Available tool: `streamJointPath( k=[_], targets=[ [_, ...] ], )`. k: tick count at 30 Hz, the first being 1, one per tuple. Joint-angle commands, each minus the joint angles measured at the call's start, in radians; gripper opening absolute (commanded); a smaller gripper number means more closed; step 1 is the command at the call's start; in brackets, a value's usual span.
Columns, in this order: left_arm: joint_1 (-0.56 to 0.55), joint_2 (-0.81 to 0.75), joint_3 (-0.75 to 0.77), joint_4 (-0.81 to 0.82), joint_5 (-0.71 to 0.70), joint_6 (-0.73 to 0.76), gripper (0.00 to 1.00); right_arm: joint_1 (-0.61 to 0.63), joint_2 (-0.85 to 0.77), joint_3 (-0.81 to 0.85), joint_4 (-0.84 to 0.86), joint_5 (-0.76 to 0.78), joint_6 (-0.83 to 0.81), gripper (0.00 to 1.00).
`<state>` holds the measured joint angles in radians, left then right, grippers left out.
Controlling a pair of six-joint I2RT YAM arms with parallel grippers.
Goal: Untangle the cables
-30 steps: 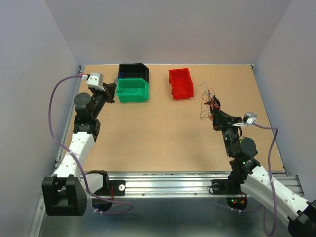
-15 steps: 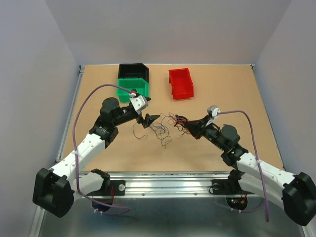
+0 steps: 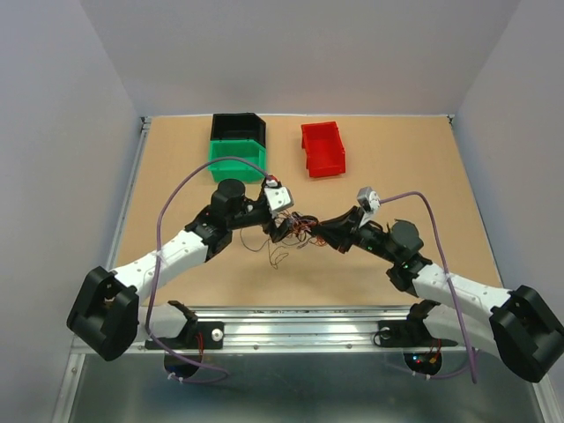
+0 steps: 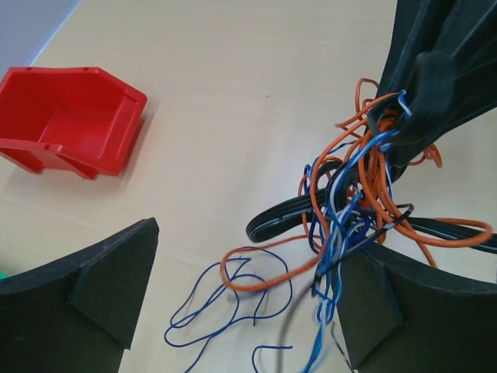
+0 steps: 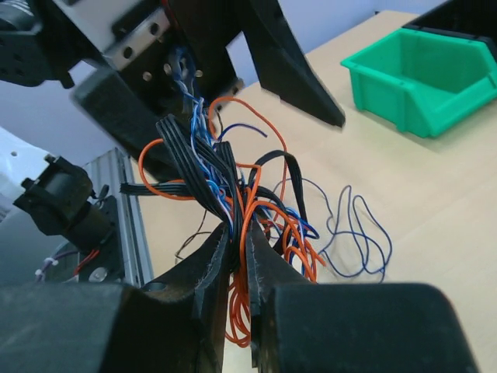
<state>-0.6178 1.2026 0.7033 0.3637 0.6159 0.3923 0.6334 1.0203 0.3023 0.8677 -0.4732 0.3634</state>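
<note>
The cables [image 3: 300, 227] are a clump of thin orange, blue and black wires plus a flat black ribbon, held just above the middle of the table. My right gripper [image 3: 319, 232] is shut on the clump [image 5: 233, 186], with the wires pinched between its fingertips [image 5: 239, 233]. My left gripper [image 3: 284, 231] is open and faces it. In the left wrist view its wide jaws [image 4: 252, 260] straddle loose blue loops [image 4: 233, 299] hanging from the clump. The hanging clump [image 4: 361, 179] brushes its right finger [image 4: 388, 303].
A red bin [image 3: 322, 148] stands at the back centre, also seen in the left wrist view [image 4: 70, 116]. A green bin [image 3: 236, 159] sits in front of a black bin [image 3: 237, 126] at the back left. A thin dark strand [image 3: 278, 256] trails toward the near edge.
My left arm swung from the green bin to the table's middle and its gripper opened. My right arm carried the clump from the right side to the centre, still shut on it.
</note>
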Motion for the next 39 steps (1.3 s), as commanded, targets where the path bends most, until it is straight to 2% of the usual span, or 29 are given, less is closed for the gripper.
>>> streamJointPath(
  k=[1,3,4,5,6,7,10,11,12,13,16,23,24,25,26,31,32,33,34,37,39],
  targets=[
    [-0.026,0.028,0.065,0.044,0.004,0.013,0.8,0.035,0.029,0.09,0.146,-0.054,0.026,0.01],
    [-0.04,0.049,0.073,0.032,0.021,0.014,0.55,0.045,0.052,0.1,0.157,-0.045,0.023,0.06],
    [-0.042,0.058,0.082,0.026,0.028,0.014,0.2,0.045,0.057,0.101,0.159,-0.038,0.025,0.12],
    [-0.042,0.061,0.085,0.021,0.025,0.013,0.02,0.046,0.061,0.103,0.159,-0.03,0.023,0.16],
    [-0.042,0.063,0.093,0.008,0.019,0.008,0.0,0.046,0.064,0.101,0.157,-0.018,0.019,0.21],
    [-0.043,0.064,0.093,0.0,0.019,0.013,0.0,0.046,0.063,0.1,0.157,-0.001,0.016,0.28],
    [-0.042,0.051,0.085,-0.017,0.027,0.022,0.0,0.045,0.051,0.086,0.155,0.016,0.003,0.28],
    [-0.042,0.037,0.082,-0.02,0.028,0.023,0.0,0.045,0.044,0.081,0.155,0.022,-0.003,0.33],
    [-0.043,0.028,0.081,-0.02,0.028,0.02,0.0,0.045,0.04,0.077,0.155,0.022,-0.017,0.41],
    [-0.042,0.012,0.079,-0.022,0.027,0.014,0.0,0.046,0.029,0.066,0.154,0.028,-0.023,0.56],
    [-0.042,-0.009,0.079,-0.025,0.025,0.005,0.0,0.046,0.012,0.058,0.128,0.033,-0.046,0.6],
    [-0.023,-0.021,0.088,-0.051,0.048,-0.004,0.0,0.045,0.015,0.092,-0.047,-0.019,-0.161,0.6],
    [-0.019,-0.021,0.09,-0.054,0.051,-0.006,0.0,0.046,0.017,0.098,-0.062,-0.007,-0.176,0.59],
    [-0.017,-0.026,0.09,-0.055,0.056,-0.004,0.0,0.046,0.015,0.101,-0.085,0.013,-0.184,0.51],
    [-0.016,-0.026,0.09,-0.057,0.058,-0.006,0.0,0.045,0.014,0.101,-0.091,0.016,-0.19,0.49],
    [-0.004,-0.026,0.091,-0.058,0.051,-0.007,0.0,0.045,0.001,0.092,-0.102,0.008,-0.211,0.48],
    [0.0,-0.025,0.093,-0.057,0.051,-0.01,0.0,0.046,-0.002,0.09,-0.107,0.001,-0.215,0.37],
    [0.003,-0.023,0.094,-0.057,0.054,-0.013,0.0,0.045,-0.003,0.09,-0.111,0.001,-0.216,0.34],
    [0.007,-0.021,0.096,-0.057,0.061,-0.02,0.0,0.046,-0.005,0.092,-0.117,0.002,-0.218,0.24],
    [0.013,-0.021,0.101,-0.06,0.064,-0.023,0.0,0.046,0.0,0.098,-0.133,0.042,-0.221,0.06],
    [0.021,-0.024,0.102,-0.06,0.047,-0.029,0.0,0.046,-0.003,0.101,-0.147,0.091,-0.218,0.04]
  ],
)
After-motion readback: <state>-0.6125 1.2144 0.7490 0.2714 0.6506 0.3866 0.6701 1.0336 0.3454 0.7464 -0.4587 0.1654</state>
